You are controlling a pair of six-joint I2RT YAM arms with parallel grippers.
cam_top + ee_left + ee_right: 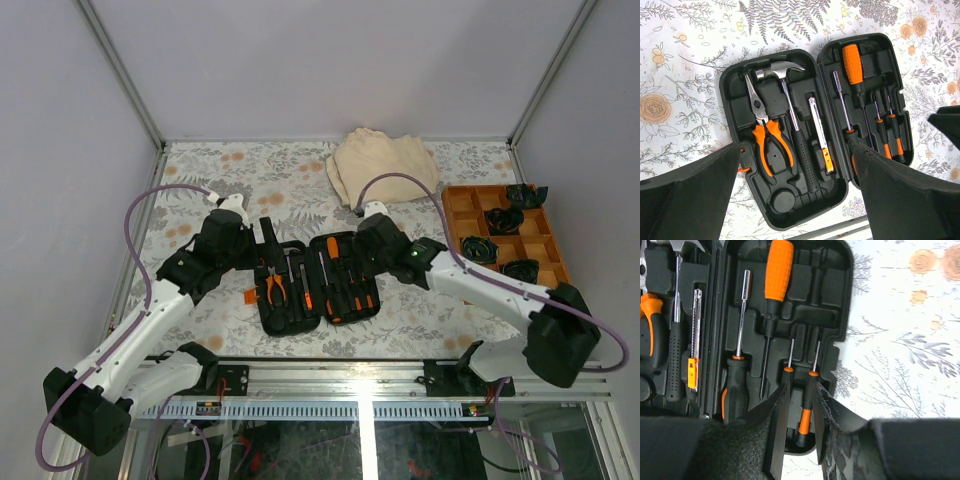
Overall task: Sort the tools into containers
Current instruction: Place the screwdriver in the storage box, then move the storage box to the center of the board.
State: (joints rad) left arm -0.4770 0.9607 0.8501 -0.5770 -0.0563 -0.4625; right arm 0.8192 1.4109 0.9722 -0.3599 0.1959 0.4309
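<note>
Since all visible tools point(761, 117) are lying slotted in the case point(785, 202), sorting is seemingly ending.
Right claw point(801, 385) is slightly open above the case, empty; left claw point(795, 145) is gaping wide, empty.

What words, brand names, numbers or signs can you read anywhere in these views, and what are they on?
No text can be read in any view.
Tool case: plain black moulding, no brand or label showing.
Tools, such as the pliers and the orange-handled screwdriver: no legible markings.
Floral table cover: pattern only, no words.
Small coloured patch on the front rail: too small to tell whether it carries text.
</note>
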